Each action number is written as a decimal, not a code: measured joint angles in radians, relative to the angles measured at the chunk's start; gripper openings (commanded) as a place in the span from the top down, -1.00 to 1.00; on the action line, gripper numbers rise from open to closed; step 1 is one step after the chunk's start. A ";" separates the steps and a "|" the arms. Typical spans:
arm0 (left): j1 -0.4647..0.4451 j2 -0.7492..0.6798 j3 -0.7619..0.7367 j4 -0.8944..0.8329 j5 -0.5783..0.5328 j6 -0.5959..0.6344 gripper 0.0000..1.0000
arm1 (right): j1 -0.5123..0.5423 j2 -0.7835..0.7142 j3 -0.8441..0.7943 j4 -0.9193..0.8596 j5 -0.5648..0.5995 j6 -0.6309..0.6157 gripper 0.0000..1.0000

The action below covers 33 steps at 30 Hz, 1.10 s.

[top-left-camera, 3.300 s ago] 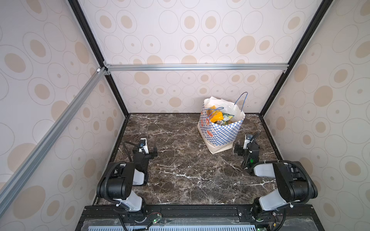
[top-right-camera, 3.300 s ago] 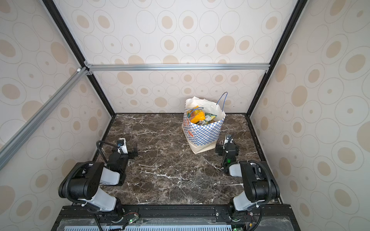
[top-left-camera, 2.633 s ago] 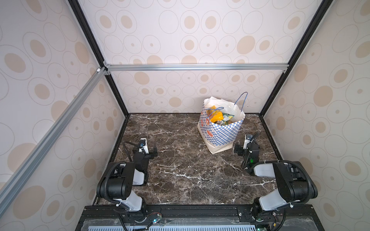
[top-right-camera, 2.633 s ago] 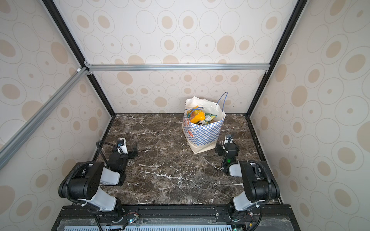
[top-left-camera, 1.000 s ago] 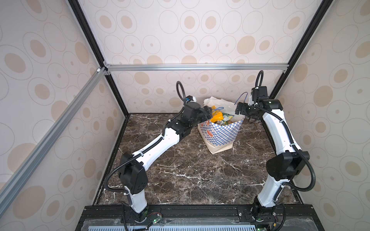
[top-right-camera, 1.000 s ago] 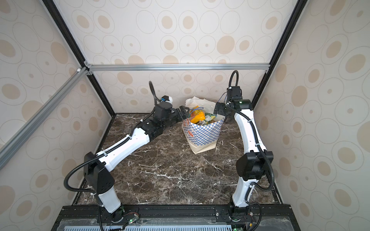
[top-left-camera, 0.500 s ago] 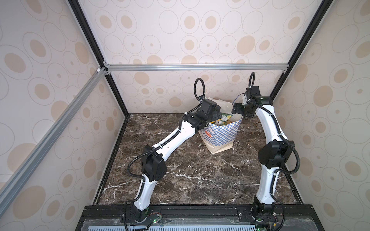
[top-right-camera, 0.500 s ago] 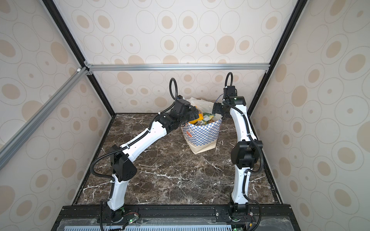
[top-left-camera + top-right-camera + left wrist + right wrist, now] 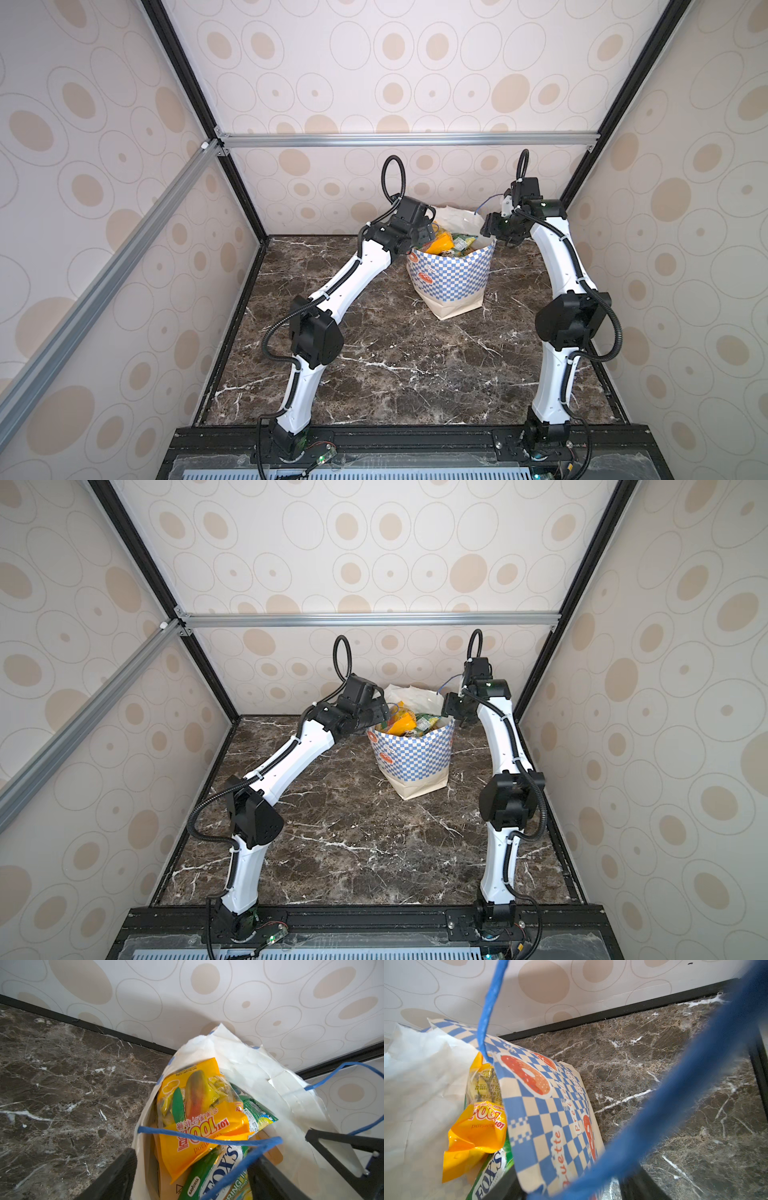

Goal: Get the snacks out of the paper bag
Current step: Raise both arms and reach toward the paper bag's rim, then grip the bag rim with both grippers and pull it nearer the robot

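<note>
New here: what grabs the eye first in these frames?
The upright checkered paper bag at the back of the marble table, stuffed with snacks, a yellow-orange packet on top. The left pincer and right pincer sit at opposite sides of its rim, jaws apart.

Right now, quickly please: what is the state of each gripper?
Left gripper: open, holding nothing.
Right gripper: open, the paper bag wall between its jaws, not gripped.
</note>
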 measured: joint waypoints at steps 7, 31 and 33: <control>-0.001 -0.018 0.018 -0.027 -0.023 0.003 -0.58 | 0.000 0.005 0.004 0.000 -0.002 0.000 -0.30; 0.050 0.144 0.144 -0.135 0.211 0.008 0.55 | 0.000 0.019 0.026 -0.012 -0.026 0.006 0.53; 0.051 0.140 0.135 -0.133 0.225 0.002 0.78 | 0.000 0.019 0.026 -0.018 -0.043 0.020 0.68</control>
